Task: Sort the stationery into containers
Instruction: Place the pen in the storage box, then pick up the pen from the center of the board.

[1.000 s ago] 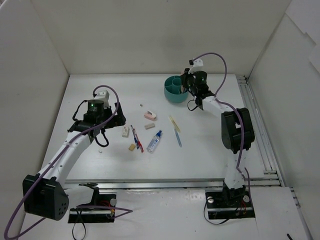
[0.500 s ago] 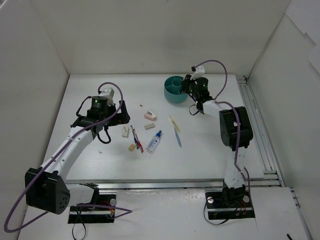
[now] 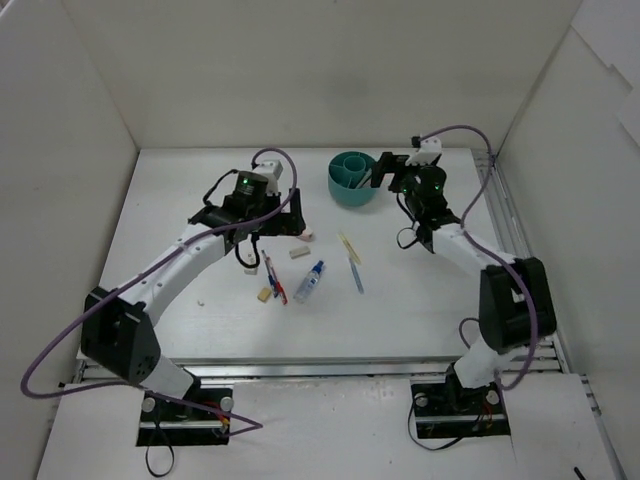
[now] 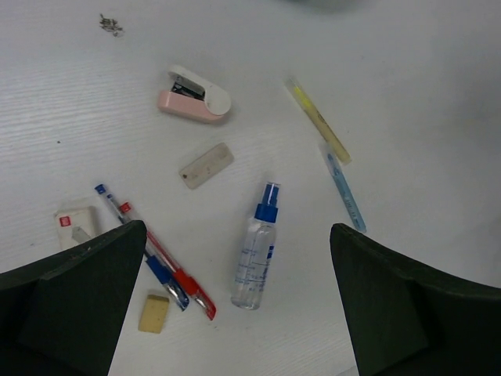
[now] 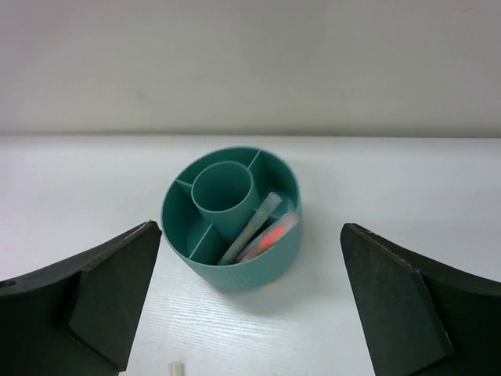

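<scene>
The left gripper (image 4: 236,233) has swung rightward, jaws wide apart; the blue-capped tube (image 4: 256,254) lies below between them, lengthwise across their closing line.

Open gap between spray bottle (image 4: 254,251) and light-blue pen (image 4: 345,192)

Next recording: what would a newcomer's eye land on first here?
The teal cup stands at the far side of the table, with leaning pens in one outer compartment. Mid-table lies a loose scatter: a blue-capped bottle, red and blue pens, a tan eraser.
</scene>
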